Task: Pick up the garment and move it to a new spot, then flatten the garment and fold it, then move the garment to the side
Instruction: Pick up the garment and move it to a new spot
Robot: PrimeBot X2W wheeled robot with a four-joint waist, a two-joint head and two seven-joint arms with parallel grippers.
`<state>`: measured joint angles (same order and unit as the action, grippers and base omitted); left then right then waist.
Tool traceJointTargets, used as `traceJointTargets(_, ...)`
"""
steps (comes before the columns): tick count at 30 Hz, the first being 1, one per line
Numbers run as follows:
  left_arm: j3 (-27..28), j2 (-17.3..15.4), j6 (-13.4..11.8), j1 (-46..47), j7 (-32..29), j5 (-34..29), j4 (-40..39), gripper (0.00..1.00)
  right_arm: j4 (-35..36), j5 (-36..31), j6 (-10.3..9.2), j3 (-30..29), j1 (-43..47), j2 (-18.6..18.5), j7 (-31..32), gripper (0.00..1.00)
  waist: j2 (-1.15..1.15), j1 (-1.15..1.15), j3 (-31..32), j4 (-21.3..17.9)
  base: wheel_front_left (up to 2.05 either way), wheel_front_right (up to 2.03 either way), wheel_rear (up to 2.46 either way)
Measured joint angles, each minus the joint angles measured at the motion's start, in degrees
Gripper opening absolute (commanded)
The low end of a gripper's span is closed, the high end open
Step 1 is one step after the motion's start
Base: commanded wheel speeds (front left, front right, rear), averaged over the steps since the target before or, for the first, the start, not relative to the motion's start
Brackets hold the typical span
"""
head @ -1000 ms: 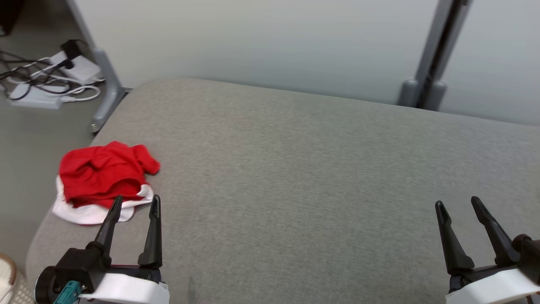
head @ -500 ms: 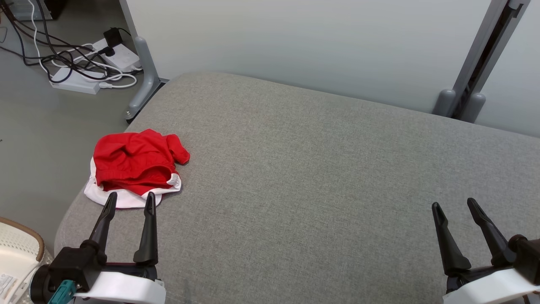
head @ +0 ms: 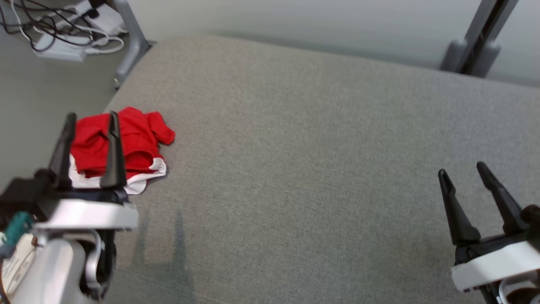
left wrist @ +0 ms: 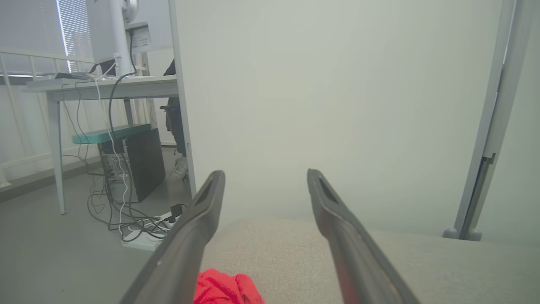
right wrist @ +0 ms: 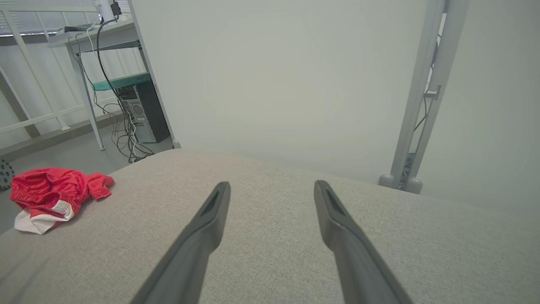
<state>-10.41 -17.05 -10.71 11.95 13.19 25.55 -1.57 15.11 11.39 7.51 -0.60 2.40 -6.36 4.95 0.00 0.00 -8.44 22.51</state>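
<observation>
Head view: a grey fabric-covered table top is seen spanning the frame. It is backed by a pale partition panel (head: pixel 274 17), with a grey post (head: pixel 476 42) at upper right. A power strip (head: pixel 63 42) with tangled cables is seen on the floor at upper left. A crumpled red-and-white garment (head: pixel 143 135) is laid near the table's left edge. The left gripper (head: pixel 91 115), jaws spread and empty, is overlapped with the garment; it is blurred, but held well above the garment, not touching it. The right gripper (head: pixel 461 168), likewise spread and empty, is held over the table's right side, well apart from the garment.

Left wrist view: a desk (left wrist: pixel 105 84) and a computer tower (left wrist: pixel 145 164) are seen at left. The garment's red is caught at the bottom edge, between the fingers, nearer the left one.

Right wrist view: the garment is seen far left by the table's edge. Bare table top is framed between the fingers.
</observation>
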Motion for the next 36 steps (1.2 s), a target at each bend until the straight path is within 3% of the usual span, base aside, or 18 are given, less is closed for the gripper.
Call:
traceJointTargets(12,2.88,0.89,10.38,21.10,0.97,7.32,37.86,1.00,2.89,-0.43,0.00,0.87,-6.92,-3.63,2.16,1.00,0.00,0.00,-14.58,-4.27,0.00,0.00,0.00)
traceJointTargets(23,4.32,2.58,14.90,29.91,0.93,11.20,64.35,1.00,2.54,-0.33,-0.01,0.54,-8.90,-4.54,2.16,1.00,0.00,0.00,-20.16,-6.58,0.00,0.00,0.00)
traceJointTargets(24,4.24,2.68,15.26,30.33,0.97,11.28,65.25,0.77,2.43,-0.31,-0.01,0.55,-8.92,-4.53,2.15,1.00,0.00,0.00,-20.08,-6.44,0.00,0.00,0.00)
traceJointTargets(25,4.12,2.68,15.53,30.69,1.00,11.28,66.02,0.14,2.25,-0.23,0.00,0.56,-8.92,-4.53,2.15,1.00,0.00,0.00,-19.95,-6.31,0.00,0.00,0.00)
traceJointTargets(26,3.93,2.64,15.74,30.86,1.21,11.23,66.47,0.00,2.08,-0.21,-0.01,0.55,-8.93,-4.52,2.14,1.00,0.00,0.00,-19.74,-6.20,0.00,0.00,0.00)
traceJointTargets(32,3.94,1.16,15.47,31.04,1.75,8.98,64.85,0.00,1.09,0.02,-0.01,0.41,-8.96,-4.23,1.51,1.00,0.00,0.00,-17.68,-5.93,0.00,0.00,0.00)
traceJointTargets(36,6.26,-0.74,13.01,29.92,1.96,5.39,55.44,0.00,0.04,0.09,-0.01,-0.13,-8.70,-3.59,0.48,1.00,0.00,0.00,-14.99,-6.08,0.00,0.00,0.00)
